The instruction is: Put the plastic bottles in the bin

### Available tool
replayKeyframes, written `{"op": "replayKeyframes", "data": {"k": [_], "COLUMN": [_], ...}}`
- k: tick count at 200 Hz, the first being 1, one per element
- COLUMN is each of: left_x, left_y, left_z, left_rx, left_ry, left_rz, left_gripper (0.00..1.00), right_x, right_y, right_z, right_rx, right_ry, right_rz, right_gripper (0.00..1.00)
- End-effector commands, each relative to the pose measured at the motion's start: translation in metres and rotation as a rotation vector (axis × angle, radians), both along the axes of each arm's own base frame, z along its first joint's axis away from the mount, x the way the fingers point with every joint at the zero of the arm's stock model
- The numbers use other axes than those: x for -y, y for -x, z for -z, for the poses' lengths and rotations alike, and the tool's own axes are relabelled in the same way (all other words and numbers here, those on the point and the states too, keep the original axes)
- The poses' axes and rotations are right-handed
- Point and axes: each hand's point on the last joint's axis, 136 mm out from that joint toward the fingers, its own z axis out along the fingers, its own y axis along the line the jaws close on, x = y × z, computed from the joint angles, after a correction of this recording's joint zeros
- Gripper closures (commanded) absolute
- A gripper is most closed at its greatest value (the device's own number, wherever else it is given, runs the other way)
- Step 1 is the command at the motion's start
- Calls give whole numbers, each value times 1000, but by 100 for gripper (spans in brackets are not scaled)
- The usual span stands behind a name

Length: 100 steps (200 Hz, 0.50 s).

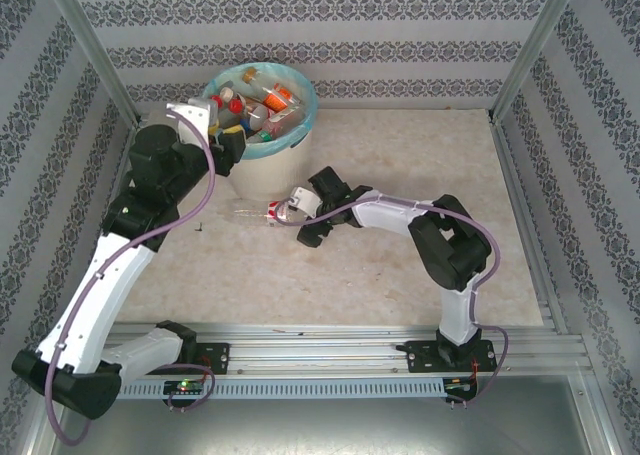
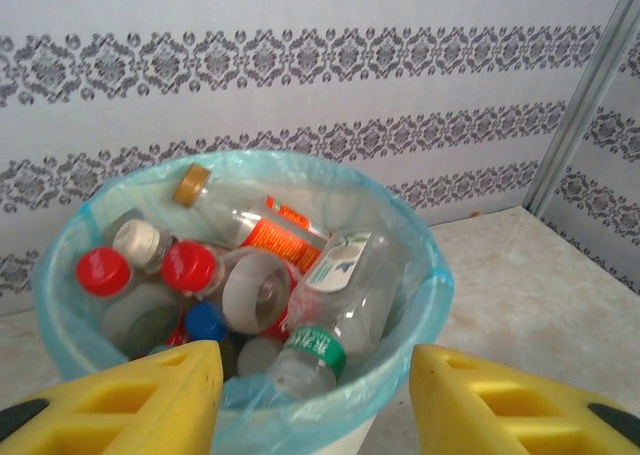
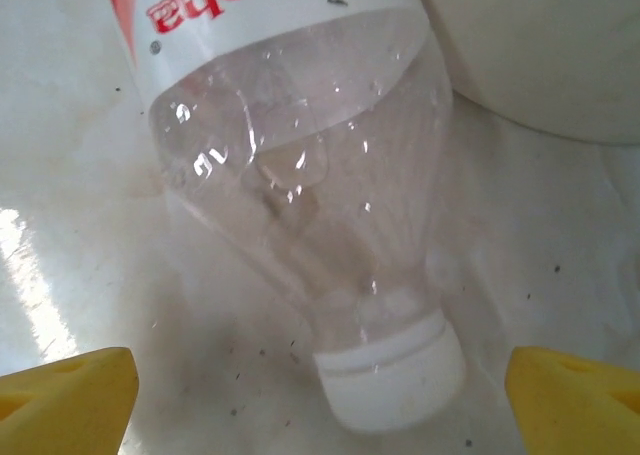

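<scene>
Lying on its side on the table [image 1: 400, 175], a clear bottle [image 3: 300, 175] with a white cap sits right by the bin [image 2: 430, 275], between the right gripper [image 3: 322, 395] fingers, which are spread and clear of it. Further back, the left gripper [image 2: 315, 395] hangs spread apart over the bin, which is piled with bottles [image 2: 270, 235].

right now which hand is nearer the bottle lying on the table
Right. The right hand is at the bottle, open on either side of its white cap without touching. The left hand is over at the bin, by its near rim.
</scene>
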Motion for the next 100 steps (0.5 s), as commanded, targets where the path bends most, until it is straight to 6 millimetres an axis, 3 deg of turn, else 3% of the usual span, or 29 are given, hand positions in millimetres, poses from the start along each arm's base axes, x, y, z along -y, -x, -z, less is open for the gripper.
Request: {"op": "replayKeyframes", "data": {"k": [1,46,100], "left_x": [-18,-22,-25], "left_y": [9,13,17], "left_z": [-2,-14,-23], "left_rx": [31,62,96], "left_ry": [-35,-45,-29], "left_rz": [-69,-82,-88], "left_gripper": [46,46,45], "right_x": [-11,-9,-2], "right_y": [-5,8,32], "right_z": [-4,-2,-15], "right_rx": [45,55,106], "right_ry": [15,53,73], "right_rz": [-73,-117,-120], "right_gripper": [10,42,64]}}
